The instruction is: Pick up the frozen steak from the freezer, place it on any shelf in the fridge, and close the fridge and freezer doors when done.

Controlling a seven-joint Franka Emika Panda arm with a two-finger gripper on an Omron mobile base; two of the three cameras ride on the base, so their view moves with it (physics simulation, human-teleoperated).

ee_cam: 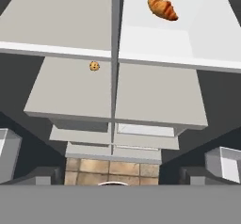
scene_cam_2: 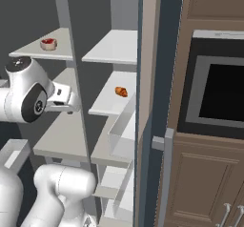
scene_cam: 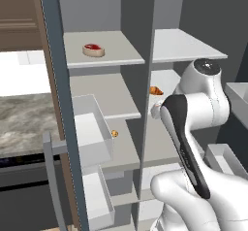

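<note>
The frozen steak (scene_cam: 94, 50) (scene_cam_2: 48, 44) lies on the top shelf of the freezer (scene_cam: 97, 11), the left half of the unit. The fridge (scene_cam_2: 124, 11) is the right half; its top shelf (scene_cam: 186, 45) (scene_cam_2: 112, 47) is bare, and the one below carries a croissant (scene_cam: 156, 90) (scene_cam_2: 121, 91) (ee_cam: 162, 9). Both slate-blue doors stand wide open: the freezer door (scene_cam: 52, 79) and the fridge door (scene_cam_2: 148, 78). My gripper (scene_cam_2: 71, 107) (ee_cam: 115, 177) hangs in front of the centre divider at mid height, well below the steak, open and holding nothing.
A small cookie (scene_cam: 114, 133) (ee_cam: 94, 66) sits on a lower freezer shelf. White door bins (scene_cam: 92, 133) (scene_cam_2: 121, 130) jut inward from both doors. A black oven (scene_cam_2: 217, 90) in brown cabinets stands to the right, and a marble counter (scene_cam: 24, 118) to the left.
</note>
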